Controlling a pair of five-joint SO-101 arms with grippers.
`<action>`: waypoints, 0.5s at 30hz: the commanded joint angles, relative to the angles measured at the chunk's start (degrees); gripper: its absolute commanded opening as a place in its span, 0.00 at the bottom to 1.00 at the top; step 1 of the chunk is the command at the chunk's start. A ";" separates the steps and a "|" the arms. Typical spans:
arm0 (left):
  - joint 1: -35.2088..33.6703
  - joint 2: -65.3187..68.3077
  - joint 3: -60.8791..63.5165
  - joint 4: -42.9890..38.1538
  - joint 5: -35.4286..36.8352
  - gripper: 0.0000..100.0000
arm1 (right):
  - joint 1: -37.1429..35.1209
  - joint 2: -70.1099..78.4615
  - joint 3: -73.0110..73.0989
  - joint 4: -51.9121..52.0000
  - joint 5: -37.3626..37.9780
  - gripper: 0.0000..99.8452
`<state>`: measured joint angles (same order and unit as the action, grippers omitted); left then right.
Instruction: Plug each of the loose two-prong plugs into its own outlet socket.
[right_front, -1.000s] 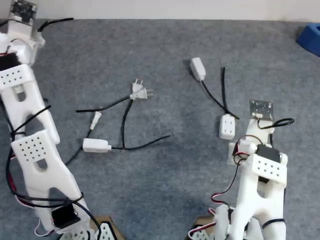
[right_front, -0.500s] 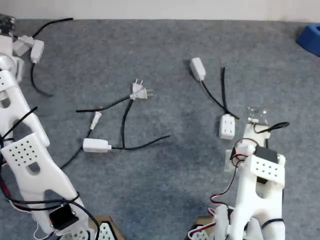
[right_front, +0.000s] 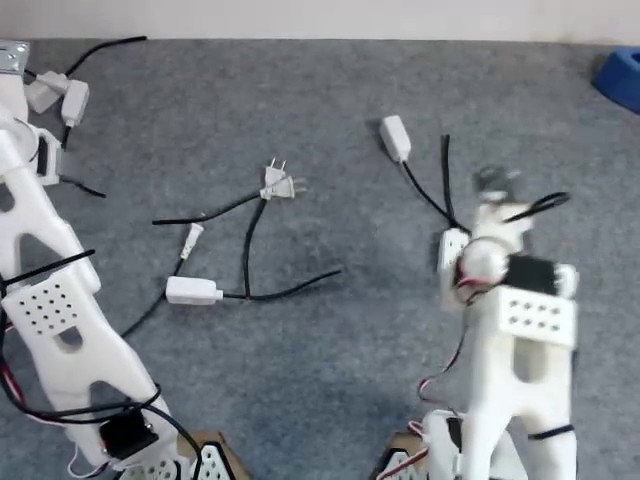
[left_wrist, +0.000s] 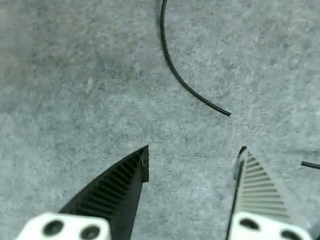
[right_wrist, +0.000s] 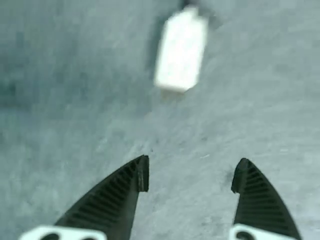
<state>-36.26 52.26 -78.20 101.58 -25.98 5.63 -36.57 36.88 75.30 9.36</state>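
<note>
Two loose plugs (right_front: 283, 182) are lying mid-table, left of the far outlet socket (right_front: 396, 138): light, hard-shelled, tugging on springy cords (right_front: 247, 250), likely best pinched across the moulded body. My left gripper (left_wrist: 195, 155) and right gripper (right_wrist: 192, 165) are part open, carrying nothing.

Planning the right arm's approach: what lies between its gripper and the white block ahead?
Bare grey carpet, nothing else, in the right wrist view; the open right gripper sits short of the white block.

White perforated arm shells (right_front: 62, 305), black ribbed pincer fingers (right_wrist: 117, 195) (black cables (right_front: 50, 264) alongside).
</note>
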 joint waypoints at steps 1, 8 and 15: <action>2.77 -3.91 -1.98 0.88 1.23 0.27 | 4.18 4.70 -12.44 2.07 -0.70 0.27; 9.27 -4.62 3.74 0.88 7.12 0.27 | 1.63 28.44 -25.98 3.74 -0.53 0.27; 24.48 -15.08 28.79 0.88 2.37 0.27 | 7.16 38.46 -41.80 8.13 -7.38 0.27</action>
<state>-20.97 46.90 -61.14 101.76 -20.62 8.79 2.02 2.51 82.07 4.18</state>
